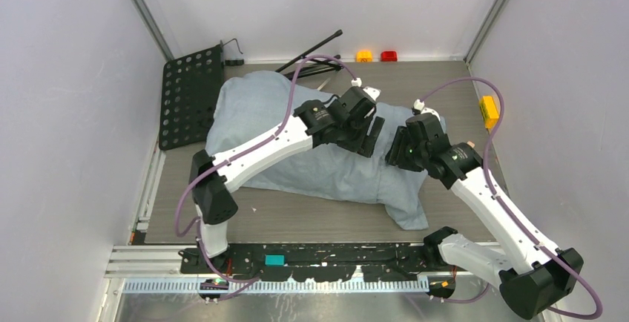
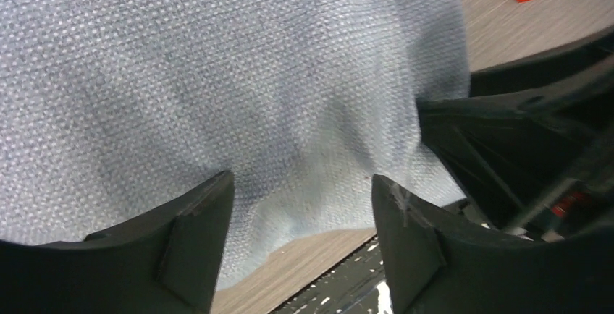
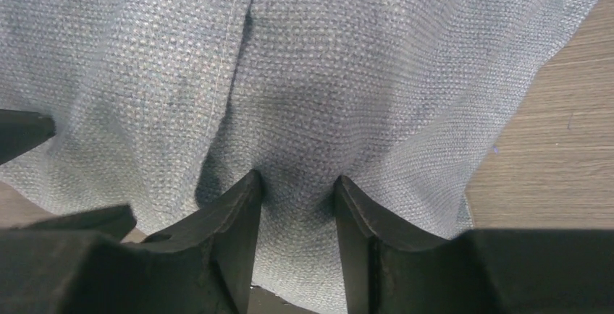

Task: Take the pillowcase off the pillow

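The pale blue-grey pillowcase point(image 1: 297, 125) lies bulging across the middle of the table. It fills the left wrist view point(image 2: 217, 75) and the right wrist view point(image 3: 362, 61). The white pillow is hidden inside it. My left gripper point(image 1: 371, 136) hovers over the cover's right part. Its jaws point(image 2: 300, 191) are wide open, with cloth and table edge showing between them. My right gripper point(image 1: 395, 155) is at the cover's right end. Its fingers point(image 3: 298, 184) press into the cloth, still partly open, with a raised fold of pillowcase between them.
A black perforated board point(image 1: 189, 99) lies at the back left and black tripod rods point(image 1: 319, 51) at the back. An orange block point(image 1: 363, 56) and a red block point(image 1: 389, 56) sit by the rear wall, and a yellow block point(image 1: 488, 110) at the right. The right arm point(image 2: 521, 147) is close beside my left gripper.
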